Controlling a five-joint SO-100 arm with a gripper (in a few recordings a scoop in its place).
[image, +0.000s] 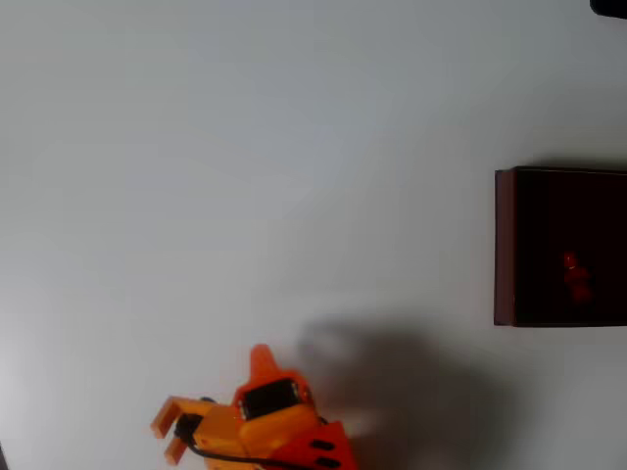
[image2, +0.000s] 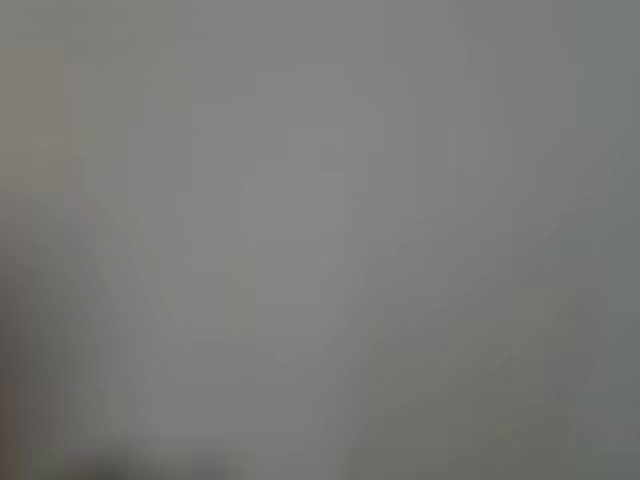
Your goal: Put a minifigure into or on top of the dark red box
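Observation:
The dark red box (image: 505, 245) sits at the right edge of the overhead view, its near-black inside facing up. The small red minifigure (image: 575, 276) lies inside it, right of centre on the dark floor. My orange gripper (image: 259, 360) is far from the box, at the bottom edge left of centre, with one pointed tip aimed up the picture. Nothing shows between or near its fingers, and how the jaws stand is not clear from above. The wrist view is a blurred grey surface with no fingers or objects to make out.
The pale grey table (image: 245, 176) spreads bare between the gripper and the box. A soft shadow (image: 392, 382) of the arm falls right of the gripper. A dark object (image: 609, 6) pokes in at the top right corner.

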